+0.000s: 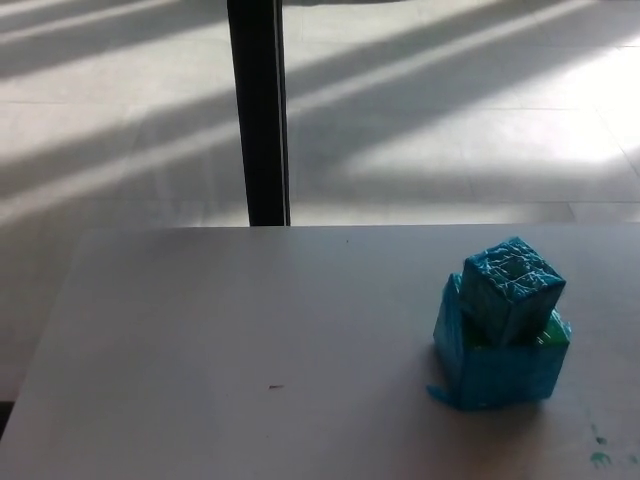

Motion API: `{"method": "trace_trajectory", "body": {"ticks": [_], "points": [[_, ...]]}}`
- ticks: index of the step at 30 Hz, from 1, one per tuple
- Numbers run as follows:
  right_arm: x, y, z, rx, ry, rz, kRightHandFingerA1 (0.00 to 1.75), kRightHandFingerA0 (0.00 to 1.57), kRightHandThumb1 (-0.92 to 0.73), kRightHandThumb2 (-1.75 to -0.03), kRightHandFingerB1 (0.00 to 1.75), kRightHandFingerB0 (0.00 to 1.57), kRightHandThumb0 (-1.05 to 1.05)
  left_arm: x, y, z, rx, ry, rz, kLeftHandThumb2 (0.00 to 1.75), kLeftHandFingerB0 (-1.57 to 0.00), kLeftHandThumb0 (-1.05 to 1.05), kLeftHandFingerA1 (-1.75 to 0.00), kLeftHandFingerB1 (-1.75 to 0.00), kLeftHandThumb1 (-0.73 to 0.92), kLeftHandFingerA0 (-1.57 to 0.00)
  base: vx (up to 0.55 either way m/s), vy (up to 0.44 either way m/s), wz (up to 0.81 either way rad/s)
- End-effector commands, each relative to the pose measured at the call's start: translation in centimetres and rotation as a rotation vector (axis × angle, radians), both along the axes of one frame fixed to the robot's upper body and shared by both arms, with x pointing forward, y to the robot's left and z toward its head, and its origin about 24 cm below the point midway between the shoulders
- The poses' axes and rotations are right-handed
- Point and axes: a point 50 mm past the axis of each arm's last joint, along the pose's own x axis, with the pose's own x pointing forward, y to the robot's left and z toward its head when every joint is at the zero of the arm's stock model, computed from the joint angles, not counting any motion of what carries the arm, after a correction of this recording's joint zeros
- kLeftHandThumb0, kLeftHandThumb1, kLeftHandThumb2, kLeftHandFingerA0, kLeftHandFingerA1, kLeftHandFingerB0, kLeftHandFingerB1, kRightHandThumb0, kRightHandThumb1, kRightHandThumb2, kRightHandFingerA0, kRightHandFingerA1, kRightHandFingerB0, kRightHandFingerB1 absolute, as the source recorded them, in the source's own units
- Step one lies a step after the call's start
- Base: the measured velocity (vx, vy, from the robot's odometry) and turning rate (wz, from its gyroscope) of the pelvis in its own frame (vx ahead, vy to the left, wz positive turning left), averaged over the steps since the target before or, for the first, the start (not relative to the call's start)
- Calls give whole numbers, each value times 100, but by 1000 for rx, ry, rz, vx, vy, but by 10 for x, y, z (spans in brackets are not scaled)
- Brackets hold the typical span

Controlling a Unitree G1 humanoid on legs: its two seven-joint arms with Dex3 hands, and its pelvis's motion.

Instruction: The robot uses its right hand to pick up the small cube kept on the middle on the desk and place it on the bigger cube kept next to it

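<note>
Desk (250, 330), pale grey and matte, fills the lower part of the head view. Bigger cube (495, 365) stands on it, wrapped in shiny blue foil, with a strip of green showing at its top right corner. Small cube (510, 288) sits on top of the bigger cube, touching it, same crinkled blue foil, turned at an angle so its corners do not line up with the cube below, and tilted a little rather than lying flat. Loose flap of foil sticks out at the bigger cube's lower left corner onto the desk. Small dark speck (273, 387) lies on the desk well to the left of the bigger cube. Few greenish marks (598, 457) on the desk to the lower right of the bigger cube, near the picture's edge. Neither robot hand shows, left or right, so nothing can be noted of their fingers. Beyond the desk's far edge, black upright post (258, 110) rises behind and to the left of the bigger cube, and tiled floor (450, 120) carries broad slanting bands of sunlight and shadow.
</note>
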Motion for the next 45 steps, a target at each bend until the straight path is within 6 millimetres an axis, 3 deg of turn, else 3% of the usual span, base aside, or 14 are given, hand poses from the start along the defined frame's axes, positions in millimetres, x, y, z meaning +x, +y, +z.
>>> {"method": "trace_trajectory", "body": {"ticks": [1, 2, 5, 7, 13, 17, 30, 31, 33, 34, 36, 37, 41, 45], "points": [[-93, -85, -88, 429, -254, -513, 46, 1, -50, -88, 50, 9, -80, -7, 9, 7, 27, 8, 18, 61, -44, -65, -53, -40, 68, -46, 0, 0, 0], [-98, -88, -95, 421, -246, -552, 54, 0, -62, -59, 49, 11, -81, -6, 9, 7, 27, 5, 16, 61, -44, -64, -53, -40, 68, -46, 0, 0, 0], [-110, -92, -109, 423, -245, -604, 62, 0, -64, -60, 52, 11, -86, -6, 9, 7, 24, 1, 22, 61, -43, -65, -53, -40, 68, -46, 0, 0, 0], [-127, -99, -129, 449, -250, -697, 58, 4, -29, -93, 54, 4, -43, -6, 9, 6, 26, 13, 25, 61, -43, -64, -51, -39, 68, -45, 0, 0, 0], [-152, -102, -161, 564, -263, -853, 79, 1, -64, -59, 61, 18, -81, -6, 9, 6, 19, 5, 41, 61, -45, -64, -53, -40, 67, -49, 0, 0, 0], [-170, -100, -187, 632, -242, -981, 71, 7, -51, -85, 62, 14, -77, -6, 8, 6, 12, -9, 40, 60, -47, -65, -56, -40, 67, -50, 0, 0, 0], [-176, -81, -227, 805, -130, -1017, 73, 9, -50, -86, 65, 22, -72, -5, 8, 4, 25, 13, 24, 61, -45, -66, -51, -40, 67, -49, 0, 0, 0], [-174, -78, -231, 784, -94, -1009, 96, 5, -64, -59, 71, 22, -73, -5, 7, 4, 24, 16, 30, 60, -47, -66, -52, -39, 67, -52, 0, 0, 0], [-170, -68, -239, 777, -2, -946, 73, 13, -48, -85, 65, 26, -70, -5, 7, 4, 22, 19, 34, 61, -46, -65, -52, -40, 67, -49, 0, 0, 0], [-169, -67, -239, 777, 7, -926, 94, 4, -61, -58, 68, 27, -68, -5, 7, 3, 21, 17, 33, 61, -46, -64, -52, -40, 67, -49, 0, 0, 0], [-166, -65, -238, 779, 27, -887, 72, 13, -49, -85, 64, 26, -69, -5, 7, 4, 19, 13, 18, 61, -44, -65, -51, -39, 68, -47, 0, 0, 0], [-165, -64, -239, 781, 26, -899, 86, 8, -62, -58, 62, 29, -65, -5, 7, 4, 19, 10, 21, 61, -43, -65, -51, -40, 68, -46, 0, 0, 0], [-164, -64, -239, 805, 28, -877, 73, 15, -48, -85, 63, 24, -72, -3, 8, 6, 34, 22, 7, 61, -47, -66, -55, -42, 68, -49, 0, 0, 0], [-164, -64, -240, 793, 36, -884, 83, 11, -57, -62, 64, 25, -75, -4, 8, 5, 29, 26, 16, 61, -43, -65, -51, -39, 68, -47, 0, 0, 0]]}}
